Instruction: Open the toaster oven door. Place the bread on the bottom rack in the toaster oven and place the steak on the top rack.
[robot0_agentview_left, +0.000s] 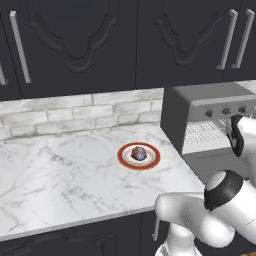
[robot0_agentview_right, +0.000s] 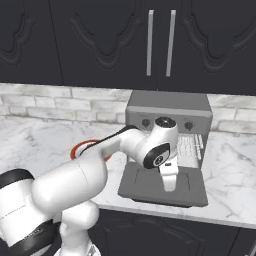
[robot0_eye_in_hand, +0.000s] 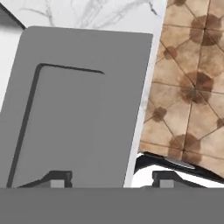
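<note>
Now the flat grey toaster oven door (robot0_agentview_right: 162, 187) lies dropped open beneath my spread, empty gripper (robot0_eye_in_hand: 105, 177). Next I judge I must reach left for the brownish-grey bread lump (robot0_agentview_left: 139, 153) on its red-rimmed plate (robot0_agentview_left: 123, 155).

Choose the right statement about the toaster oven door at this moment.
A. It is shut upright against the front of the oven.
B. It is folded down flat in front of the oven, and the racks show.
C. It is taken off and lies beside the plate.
B: the toaster oven door lies flat in front of the toaster oven, and the wire racks show in the open front.
</note>
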